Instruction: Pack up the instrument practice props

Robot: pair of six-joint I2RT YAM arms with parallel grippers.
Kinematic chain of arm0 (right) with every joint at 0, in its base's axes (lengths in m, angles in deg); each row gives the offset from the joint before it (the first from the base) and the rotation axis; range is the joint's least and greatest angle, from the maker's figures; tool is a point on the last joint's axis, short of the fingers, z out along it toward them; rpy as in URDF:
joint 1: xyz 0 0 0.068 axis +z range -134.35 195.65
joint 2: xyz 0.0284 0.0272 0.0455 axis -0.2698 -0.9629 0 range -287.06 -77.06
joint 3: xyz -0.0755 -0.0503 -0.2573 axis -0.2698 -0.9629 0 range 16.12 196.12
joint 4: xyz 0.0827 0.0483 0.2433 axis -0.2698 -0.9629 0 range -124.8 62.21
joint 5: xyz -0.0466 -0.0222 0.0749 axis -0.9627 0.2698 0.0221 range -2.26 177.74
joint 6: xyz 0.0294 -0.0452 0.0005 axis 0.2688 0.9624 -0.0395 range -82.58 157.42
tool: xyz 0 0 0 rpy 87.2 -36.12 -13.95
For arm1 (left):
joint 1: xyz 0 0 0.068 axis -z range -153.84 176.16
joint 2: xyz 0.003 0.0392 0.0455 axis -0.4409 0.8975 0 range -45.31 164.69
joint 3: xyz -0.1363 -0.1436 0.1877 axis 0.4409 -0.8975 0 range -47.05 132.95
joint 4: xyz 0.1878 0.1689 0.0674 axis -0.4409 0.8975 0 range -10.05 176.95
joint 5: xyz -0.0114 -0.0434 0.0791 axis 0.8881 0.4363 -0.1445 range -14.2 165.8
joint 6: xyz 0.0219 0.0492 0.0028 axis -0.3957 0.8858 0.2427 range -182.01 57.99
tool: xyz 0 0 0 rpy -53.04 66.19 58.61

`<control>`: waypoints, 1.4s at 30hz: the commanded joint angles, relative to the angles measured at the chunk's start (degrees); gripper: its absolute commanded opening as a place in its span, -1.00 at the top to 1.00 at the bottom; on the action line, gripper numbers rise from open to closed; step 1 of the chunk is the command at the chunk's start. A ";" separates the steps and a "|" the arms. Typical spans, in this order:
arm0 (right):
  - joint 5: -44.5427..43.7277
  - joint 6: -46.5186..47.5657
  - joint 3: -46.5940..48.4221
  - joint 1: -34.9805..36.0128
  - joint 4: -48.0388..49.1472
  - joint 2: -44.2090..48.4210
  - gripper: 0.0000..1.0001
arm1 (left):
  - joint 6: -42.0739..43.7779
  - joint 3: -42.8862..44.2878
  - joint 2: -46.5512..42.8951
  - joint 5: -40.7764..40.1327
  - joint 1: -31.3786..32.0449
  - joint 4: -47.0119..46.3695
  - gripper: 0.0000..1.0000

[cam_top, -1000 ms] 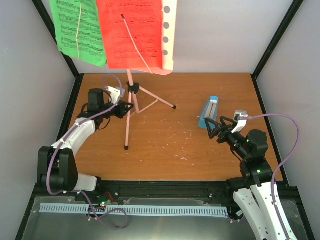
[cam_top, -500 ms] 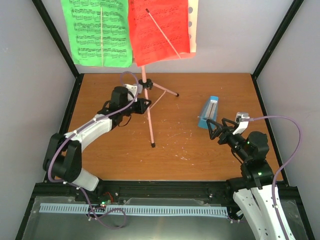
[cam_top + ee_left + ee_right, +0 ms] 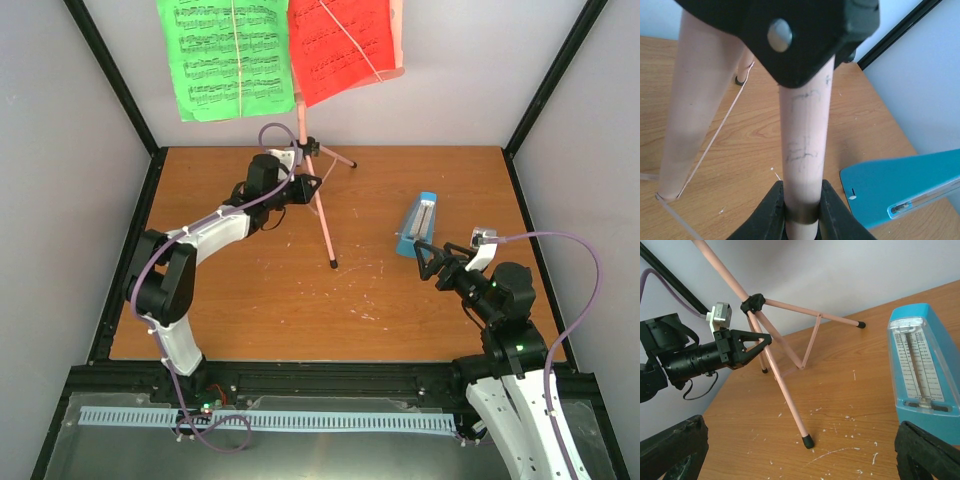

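Observation:
The pink tripod music stand [image 3: 322, 215] stands at the back middle of the table, tilted. It carries a green page [image 3: 232, 58] and a red page [image 3: 340, 45] high up. My left gripper [image 3: 310, 185] is shut on one pink leg just below the black hub. In the left wrist view the leg [image 3: 802, 145] sits squeezed in the gripper [image 3: 802, 210]. The blue pyramid metronome [image 3: 420, 222] stands upright at the right. My right gripper [image 3: 432, 262] is open and empty just in front of it, and the metronome [image 3: 922, 375] and the stand [image 3: 782, 380] show in its view.
The wooden table [image 3: 300, 310] has white scratches. Grey walls and black frame posts [image 3: 120, 90] close in the left, back and right. The stand's front foot [image 3: 808, 441] rests on the table between the two arms.
My left arm has carried the stand to the right and toward the back; the pages shifted right with it. My right gripper has hardly moved.

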 commanded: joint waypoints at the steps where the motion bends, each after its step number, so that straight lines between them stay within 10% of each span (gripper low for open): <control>1: 0.44 -1.35 -0.39 -0.22 -0.55 0.23 -1.00 | -0.99 2.22 0.24 1.61 0.56 -2.52 0.95; 7: 1.10 -2.51 0.18 -0.22 0.32 -0.58 -1.00 | 1.36 0.41 -4.03 1.84 0.56 -2.63 -0.59; 11: 0.75 -2.99 0.95 -0.17 0.03 -0.39 -1.00 | 3.76 -2.95 -10.00 1.25 0.32 -1.80 -0.98; 24: 9.18 -5.01 1.49 -0.16 6.36 -5.48 -1.00 | 6.46 -21.14 -31.39 18.84 -13.77 0.80 -0.99; 42: 7.23 -5.07 -2.09 -0.14 -1.67 1.57 -1.00 | -6.93 -13.56 -5.51 19.76 -3.93 -18.20 -0.60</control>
